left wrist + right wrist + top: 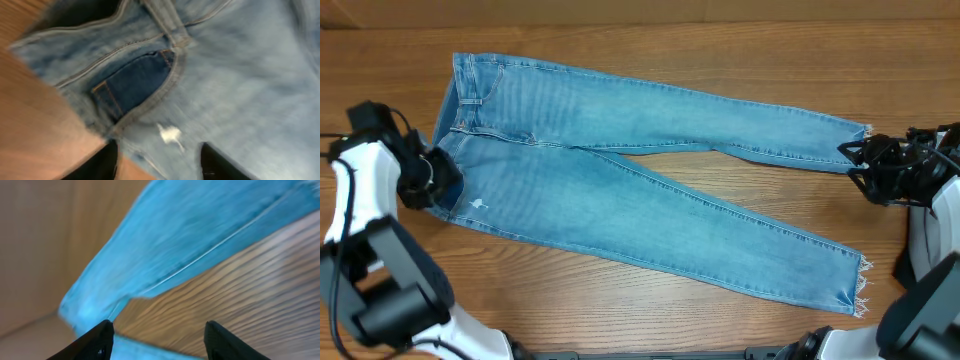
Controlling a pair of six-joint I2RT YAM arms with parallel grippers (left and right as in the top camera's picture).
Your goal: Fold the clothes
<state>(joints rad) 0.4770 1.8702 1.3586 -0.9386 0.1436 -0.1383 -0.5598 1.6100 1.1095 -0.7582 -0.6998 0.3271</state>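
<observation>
A pair of light blue jeans [570, 190] lies flat on the wooden table [770, 60], spread across most of its width. The waistband [448, 105] is at the left end and the two legs run off to the right, parting into a narrow V.

At the far left, the left gripper [442, 180] sits at the near corner of the waistband. In its wrist view, the two dark fingers [106, 161] stand partly apart above the denim, just below a front pocket [132, 85] with a darker blue lining. A small white frayed spot [170, 134] lies between the fingers and the pocket. The picture is blurred, and no cloth appears pinched between the fingers. Bare table shows beside the left finger.

Toward the right, the far leg ends in a hem [860, 135] close to the table's right side. The near leg ends in a frayed hem [858, 290] closer to the front edge.

At the far right, the right gripper [850, 160] is just beside the far leg's hem. In its wrist view the fingers [100, 341] are spread well apart with bare wood between them. The blurred edge of the denim runs past the left finger, and nothing is held.
</observation>
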